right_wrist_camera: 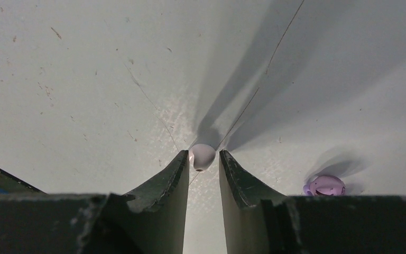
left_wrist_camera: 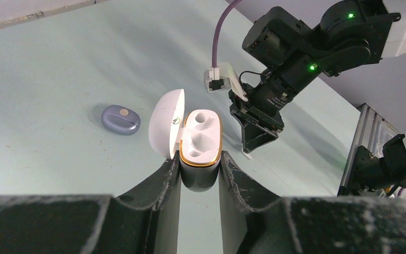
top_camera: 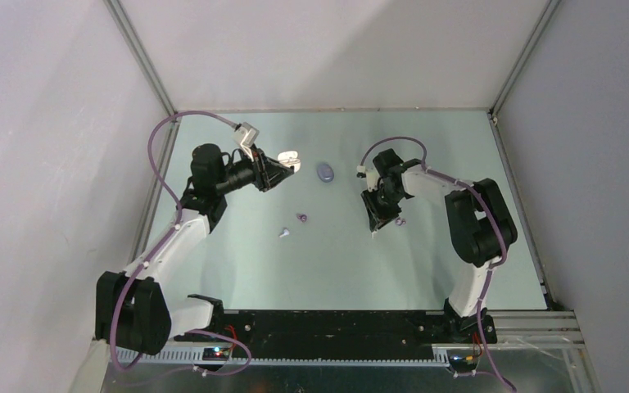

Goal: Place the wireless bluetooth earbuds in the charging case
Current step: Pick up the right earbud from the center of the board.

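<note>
My left gripper (top_camera: 285,166) is shut on an open white charging case (top_camera: 291,155) and holds it above the table. In the left wrist view the gripper (left_wrist_camera: 200,161) grips the case (left_wrist_camera: 202,138) by its base, lid hinged left, both sockets empty. My right gripper (top_camera: 379,227) points down at the table. In the right wrist view the gripper (right_wrist_camera: 203,154) is closing round a white earbud (right_wrist_camera: 202,158) at its fingertips. A purple earbud (right_wrist_camera: 325,186) lies just to its right, also seen from above (top_camera: 400,221). Another purple earbud (top_camera: 301,218) and a white earbud (top_camera: 283,233) lie mid-table.
A closed purple case (top_camera: 324,172) lies on the table between the arms, and shows left of the white case in the left wrist view (left_wrist_camera: 120,119). White walls with metal frame posts enclose the table on three sides.
</note>
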